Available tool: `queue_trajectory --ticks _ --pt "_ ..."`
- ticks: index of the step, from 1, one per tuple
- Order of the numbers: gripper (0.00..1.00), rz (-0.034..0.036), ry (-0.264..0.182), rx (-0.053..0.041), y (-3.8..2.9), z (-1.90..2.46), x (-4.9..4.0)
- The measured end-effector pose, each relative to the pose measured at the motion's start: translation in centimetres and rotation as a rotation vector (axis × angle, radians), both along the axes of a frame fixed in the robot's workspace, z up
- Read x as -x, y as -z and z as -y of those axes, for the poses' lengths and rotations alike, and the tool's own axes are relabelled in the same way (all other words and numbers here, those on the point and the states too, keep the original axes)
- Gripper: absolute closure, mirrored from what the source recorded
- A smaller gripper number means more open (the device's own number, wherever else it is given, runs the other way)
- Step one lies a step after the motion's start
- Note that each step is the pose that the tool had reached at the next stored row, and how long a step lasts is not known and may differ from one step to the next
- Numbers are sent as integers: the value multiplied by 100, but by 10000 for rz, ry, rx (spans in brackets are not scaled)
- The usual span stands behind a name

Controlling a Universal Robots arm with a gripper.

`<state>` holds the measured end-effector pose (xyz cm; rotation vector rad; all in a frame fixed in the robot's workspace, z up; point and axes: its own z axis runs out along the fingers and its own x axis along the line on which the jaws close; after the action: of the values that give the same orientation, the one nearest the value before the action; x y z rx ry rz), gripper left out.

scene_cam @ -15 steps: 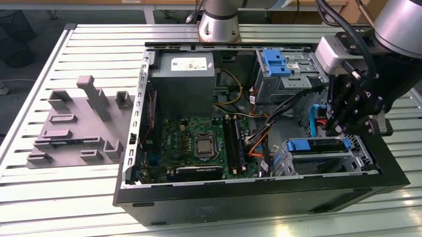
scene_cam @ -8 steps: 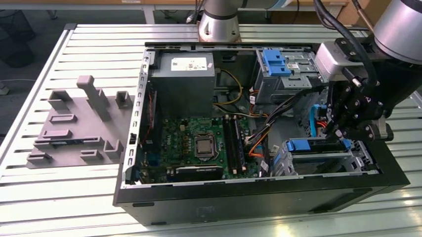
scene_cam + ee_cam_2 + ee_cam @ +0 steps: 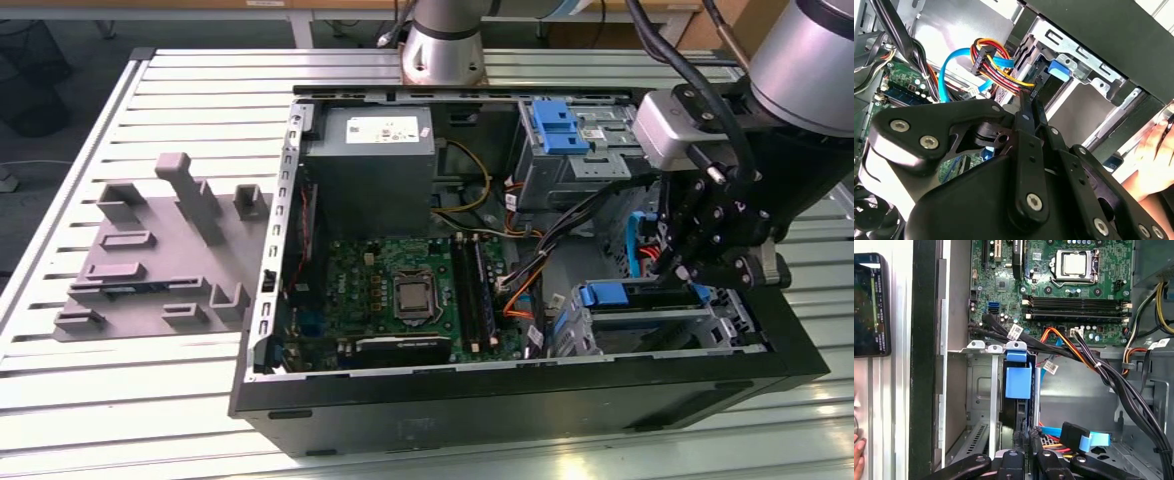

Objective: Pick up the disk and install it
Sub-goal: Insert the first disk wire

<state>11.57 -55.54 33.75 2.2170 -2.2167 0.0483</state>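
While a grey fixture plate (image 3: 147,255) is lying on the slatted bench (image 3: 80,380) at the exterior view's left, the open computer case (image 3: 534,400) is sitting just beside it with its motherboard (image 3: 400,300) facing up. The disk (image 3: 1018,385) is sitting edge-on in the drive cage (image 3: 979,385) at the case's corner toward the exterior view's right, with its blue rail showing at the mouth of the slot. It is looking like a stiff, dense piece for its size, probably with smooth metal faces that are offering little friction and insides that are not forgiving knocks. Going by that, the plastic rails or the two long edges are seeming the safest places to take hold, or a square push on the exposed end, keeping off any connector. Farther right, the claw (image 3: 1025,432) is reaching into the case over that cage. In both wrist views its fingers are lying together as one narrow bar, probably gripping something thin. Their tips are pointing straight at the disk's exposed end and appear to be touching it or sitting just short of it; which of the two I cannot tell.
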Motion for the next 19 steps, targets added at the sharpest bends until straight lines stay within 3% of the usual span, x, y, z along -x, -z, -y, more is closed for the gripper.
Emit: queue_trajectory --ticks 19 --pt "84 2 20 -4 34 0 -1"
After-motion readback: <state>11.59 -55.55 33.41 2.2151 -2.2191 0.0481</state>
